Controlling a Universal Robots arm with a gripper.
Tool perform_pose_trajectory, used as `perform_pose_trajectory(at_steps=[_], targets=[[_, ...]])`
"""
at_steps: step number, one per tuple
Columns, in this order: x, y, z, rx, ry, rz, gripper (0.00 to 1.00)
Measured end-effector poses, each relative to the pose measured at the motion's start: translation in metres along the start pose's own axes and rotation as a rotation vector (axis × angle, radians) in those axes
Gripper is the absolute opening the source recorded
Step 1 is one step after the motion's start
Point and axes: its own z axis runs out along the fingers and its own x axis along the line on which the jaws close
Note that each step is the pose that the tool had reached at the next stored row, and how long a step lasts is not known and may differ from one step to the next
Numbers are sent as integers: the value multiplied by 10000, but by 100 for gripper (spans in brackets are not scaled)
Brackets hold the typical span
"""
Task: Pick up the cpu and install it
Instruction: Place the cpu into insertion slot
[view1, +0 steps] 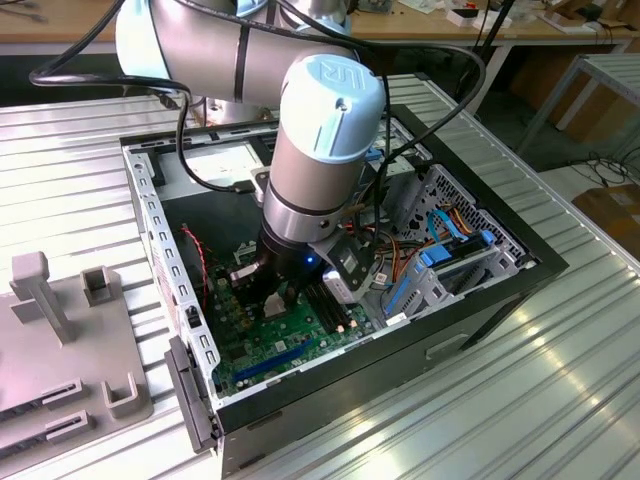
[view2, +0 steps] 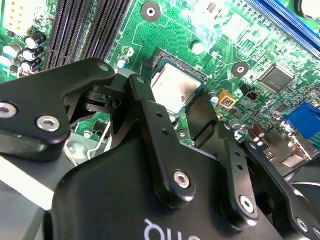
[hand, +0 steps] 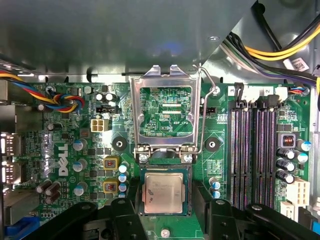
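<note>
The cpu (hand: 163, 192) (view2: 175, 89), a small square chip with a silvery top, lies flat in its socket on the green motherboard (hand: 220, 167) (view1: 290, 350). My gripper (hand: 164, 201) (view2: 176, 107) (view1: 262, 292) hangs low over it and is open. One black finger (hand: 202, 199) (view2: 202, 125) stands on each side of the chip, with a narrow gap between them and it. The socket's metal frame (hand: 165, 112) is tipped up and open behind the chip, its wire lever (hand: 202, 115) raised beside it.
Long black memory slots (hand: 250, 150) (view2: 80, 30) run beside the socket. Coloured cable bundles (hand: 65, 100) and yellow wires (hand: 285, 47) lie along the case walls (view1: 150, 230). A drive cage with blue tabs (view1: 450, 250) fills the exterior view's right. A grey fixture (view1: 70, 340) stands outside the case.
</note>
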Motion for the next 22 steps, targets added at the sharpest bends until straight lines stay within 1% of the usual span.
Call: perform_pose_trajectory(at_steps=[5, 22], targets=[[-19, 0, 0, 0, -3, 0, 55], [-18, 0, -2, 0, 0, -13, 55]])
